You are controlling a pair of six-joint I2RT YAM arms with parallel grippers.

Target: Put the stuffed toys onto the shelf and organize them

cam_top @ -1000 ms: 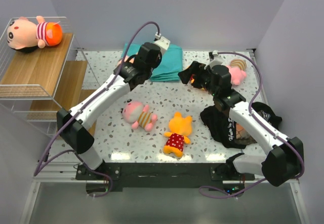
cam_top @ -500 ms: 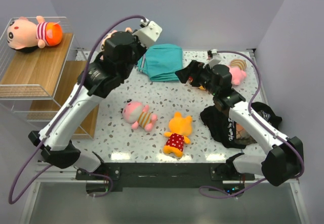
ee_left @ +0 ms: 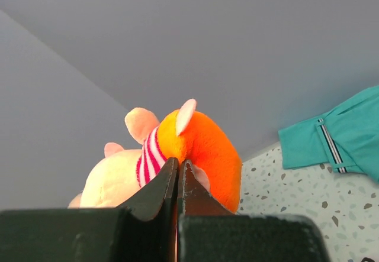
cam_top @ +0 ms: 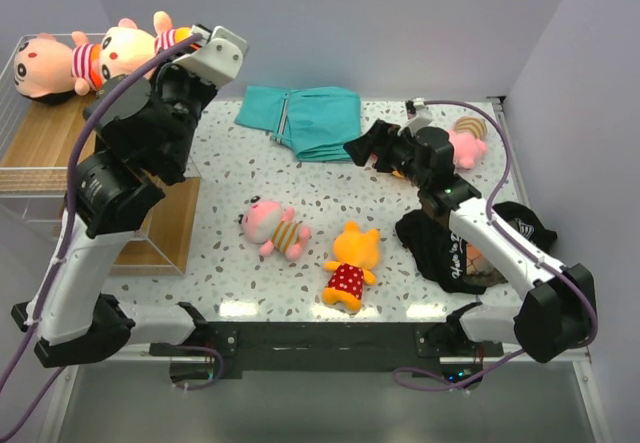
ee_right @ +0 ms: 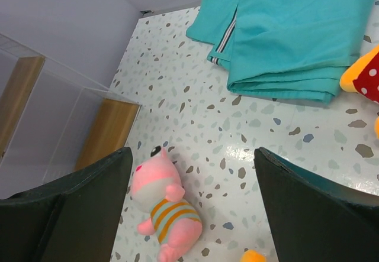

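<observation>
Left arm held high: the left pincer (cam_top: 190,36) is clenched on a peach doll (cam_top: 130,45) in a pink-striped shirt and orange shorts. In the wrist view, its two black fingers (ee_left: 160,185) press together on the toy's orange end. The doll juts just ahead of the pincer, over the top tier of the shelf (cam_top: 60,143). It is close beside a second striped doll (cam_top: 40,65) lying on that tier. Whether the held doll touches the board cannot be told. Below and to the right of this pincer, a folded teal cloth (cam_top: 305,121) lies on the speckled bench (cam_top: 215,253).

The right pincer (cam_top: 362,149) is released, its fingers wide apart and holding nothing, and it hovers above the bench just beside the teal cloth. In its wrist view, a pink doll (ee_right: 163,206) in a yellow-and-teal striped shirt lies on the bench beneath the gap, nearer the left finger. An orange doll (cam_top: 350,263) in a red dotted dress lies just beside the pink one. Behind the right pincer, along its arm, lie another pink doll (cam_top: 466,146) and a crumpled black garment (cam_top: 470,248).
</observation>
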